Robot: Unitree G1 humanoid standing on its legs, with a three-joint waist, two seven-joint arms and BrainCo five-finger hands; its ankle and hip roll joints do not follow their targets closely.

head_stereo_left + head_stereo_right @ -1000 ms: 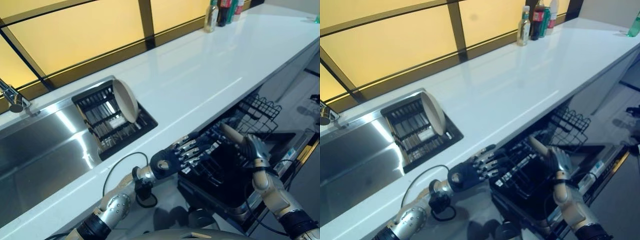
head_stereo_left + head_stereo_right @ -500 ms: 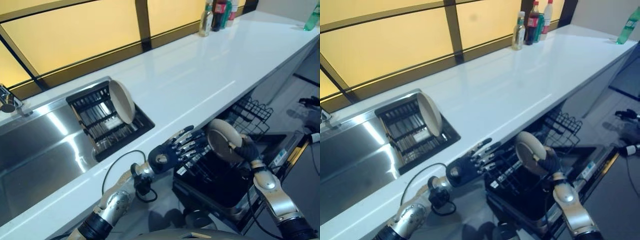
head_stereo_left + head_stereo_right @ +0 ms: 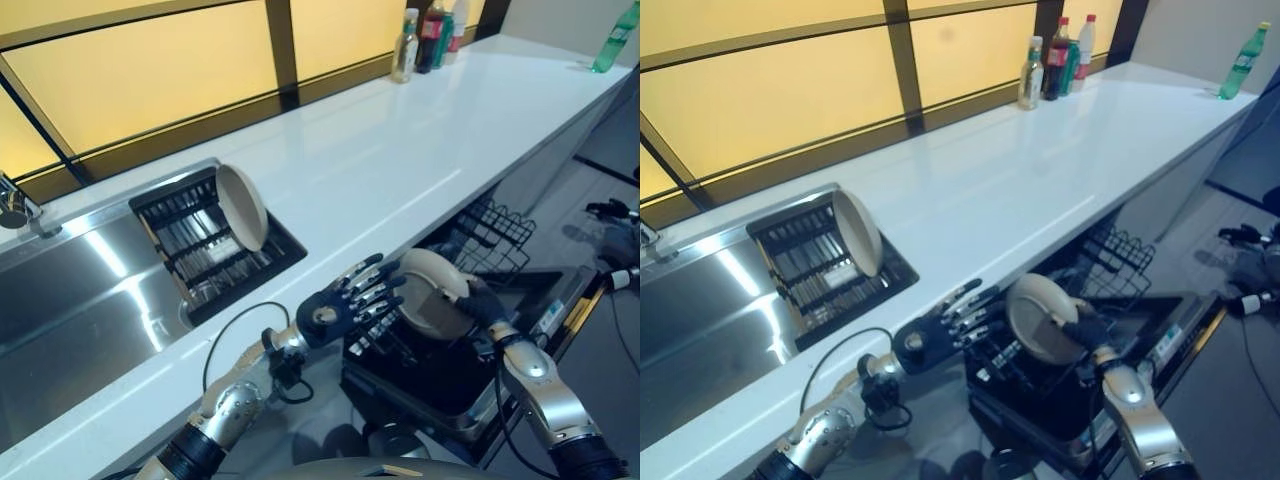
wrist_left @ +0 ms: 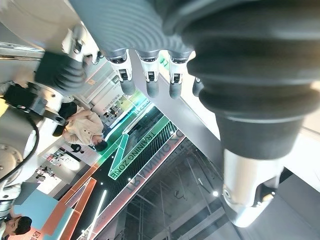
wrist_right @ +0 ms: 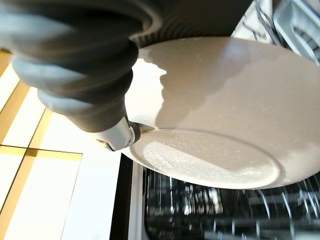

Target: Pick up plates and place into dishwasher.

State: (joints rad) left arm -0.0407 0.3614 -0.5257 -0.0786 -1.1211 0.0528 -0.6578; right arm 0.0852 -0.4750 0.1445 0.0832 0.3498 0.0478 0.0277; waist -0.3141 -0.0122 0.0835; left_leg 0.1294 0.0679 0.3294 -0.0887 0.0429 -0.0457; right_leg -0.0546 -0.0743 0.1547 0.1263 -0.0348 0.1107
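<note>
1. A cream plate (image 3: 243, 206) stands on edge, leaning, in the black drying rack (image 3: 215, 245) set in the steel sink (image 3: 70, 300); its face turns toward the sink basin.
2. The left hand (image 3: 345, 303) hovers under the white tabletop (image 3: 400, 150) edge, fingers spread and holding nothing.
3. The right hand (image 3: 1087, 331) grips a second cream plate (image 3: 1040, 318), tilted with its speckled underside up, above the dishwasher rack (image 3: 430, 350); it seems clear of the wires, with open room behind.
</note>
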